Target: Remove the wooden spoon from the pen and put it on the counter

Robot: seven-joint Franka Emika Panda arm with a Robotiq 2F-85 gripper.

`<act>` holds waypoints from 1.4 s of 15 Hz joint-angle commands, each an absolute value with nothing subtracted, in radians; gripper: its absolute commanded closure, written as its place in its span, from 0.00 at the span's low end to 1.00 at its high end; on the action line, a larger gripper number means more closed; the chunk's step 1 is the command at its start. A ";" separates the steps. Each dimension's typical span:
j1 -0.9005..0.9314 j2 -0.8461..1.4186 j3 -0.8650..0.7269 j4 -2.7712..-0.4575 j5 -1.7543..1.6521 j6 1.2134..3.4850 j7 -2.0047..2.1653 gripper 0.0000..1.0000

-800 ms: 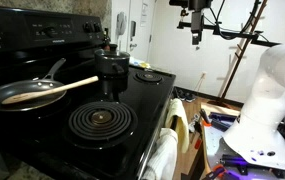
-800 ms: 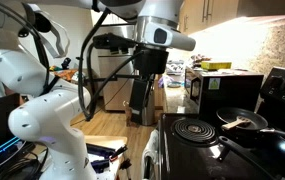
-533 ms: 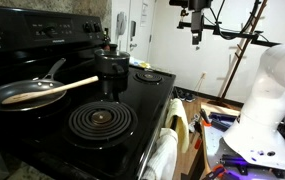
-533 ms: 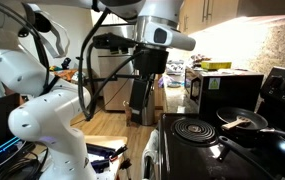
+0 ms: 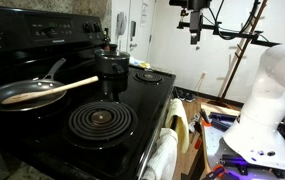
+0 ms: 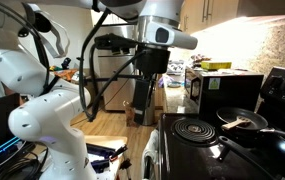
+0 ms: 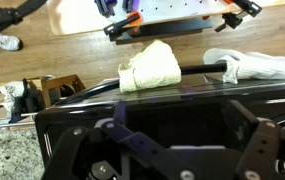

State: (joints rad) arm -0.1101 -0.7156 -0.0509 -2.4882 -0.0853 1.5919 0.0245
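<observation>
The wooden spoon (image 5: 52, 90) lies across the black frying pan (image 5: 4, 99) on the stove's back burner, with its handle sticking out over the rim towards the coil burner. Both show small in an exterior view, the spoon (image 6: 240, 124) inside the pan (image 6: 248, 113). My gripper (image 5: 109, 92) hangs over the oven's front edge by the towel, well away from the spoon; in an exterior view (image 6: 140, 118) it is at the stove's front edge. In the wrist view the gripper (image 7: 182, 125) is open and empty, and neither spoon nor pan shows.
A black spiral coil burner (image 5: 100, 121) sits in front of the pan. A yellow towel (image 7: 149, 65) and a white cloth (image 7: 252, 65) hang on the oven's front. My own white arm (image 5: 267, 100) and cables are beside the stove.
</observation>
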 commanded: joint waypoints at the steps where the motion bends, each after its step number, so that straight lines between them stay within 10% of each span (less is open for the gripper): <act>1: -0.071 -0.656 -0.055 -2.479 -0.066 1.724 0.004 0.00; 21: 0.068 -0.222 0.001 -2.236 -0.027 2.043 -0.132 0.00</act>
